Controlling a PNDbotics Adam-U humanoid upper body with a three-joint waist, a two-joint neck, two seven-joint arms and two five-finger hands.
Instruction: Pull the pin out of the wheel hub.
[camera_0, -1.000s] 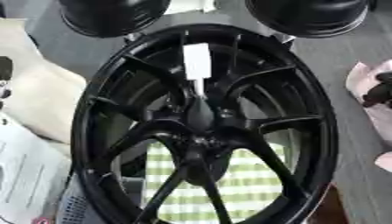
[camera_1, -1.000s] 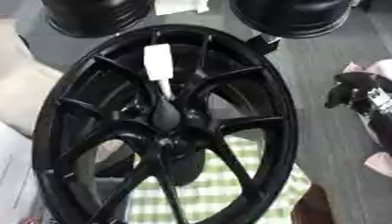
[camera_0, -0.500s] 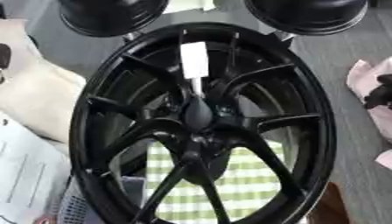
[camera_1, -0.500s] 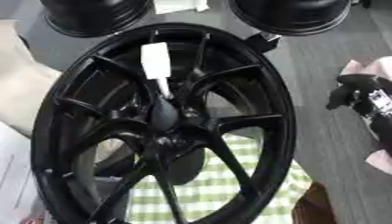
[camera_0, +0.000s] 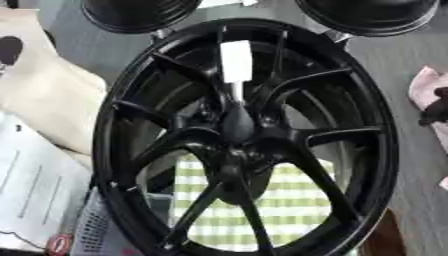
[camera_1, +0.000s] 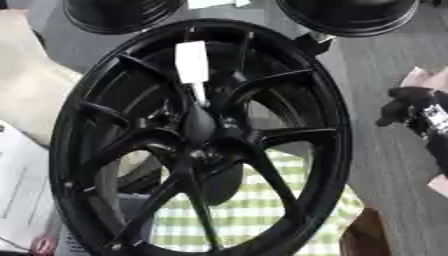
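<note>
Pin (camera_0: 234, 66) with its white handle is sitting in your black wheel hub (camera_0: 236, 131), untouched. Right hand (camera_1: 418, 114) hangs off to the side, can't tell if it's clenched.

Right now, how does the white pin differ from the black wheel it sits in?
The pin is white, small and slender; the wheel is black, spoked, and fills most of the view. The pin sticks out from the wheel's hub, and no hand touches either.
</note>
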